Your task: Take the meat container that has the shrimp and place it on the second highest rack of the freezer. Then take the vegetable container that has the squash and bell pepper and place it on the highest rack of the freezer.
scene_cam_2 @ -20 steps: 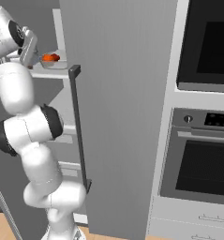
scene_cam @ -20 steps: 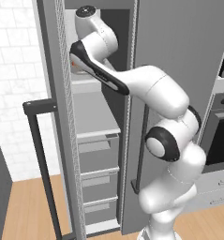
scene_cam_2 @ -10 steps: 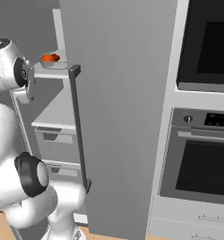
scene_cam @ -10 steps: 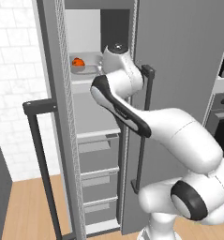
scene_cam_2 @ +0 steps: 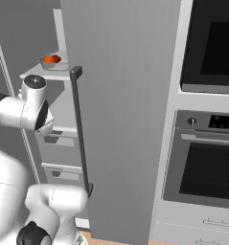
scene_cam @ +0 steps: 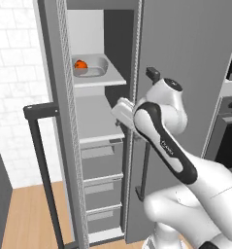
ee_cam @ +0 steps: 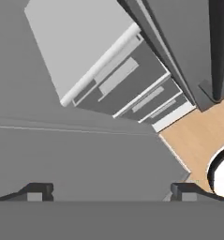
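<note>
Standing by the open freezer, I see the gripper spread wide and empty, pointing down, while the tray with the squash sits up on the highest rack.

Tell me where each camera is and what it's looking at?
Left base view: behind the arm on its left, facing the open freezer; the arm rises at lower right.
Right base view: behind on the right, facing the freezer door and oven; the arm is at lower left.
Hand view: on the hand, aimed down the freezer's drawers to the floor; open gripper tips at bottom.
Both base views share the tray on the highest rack.
</note>
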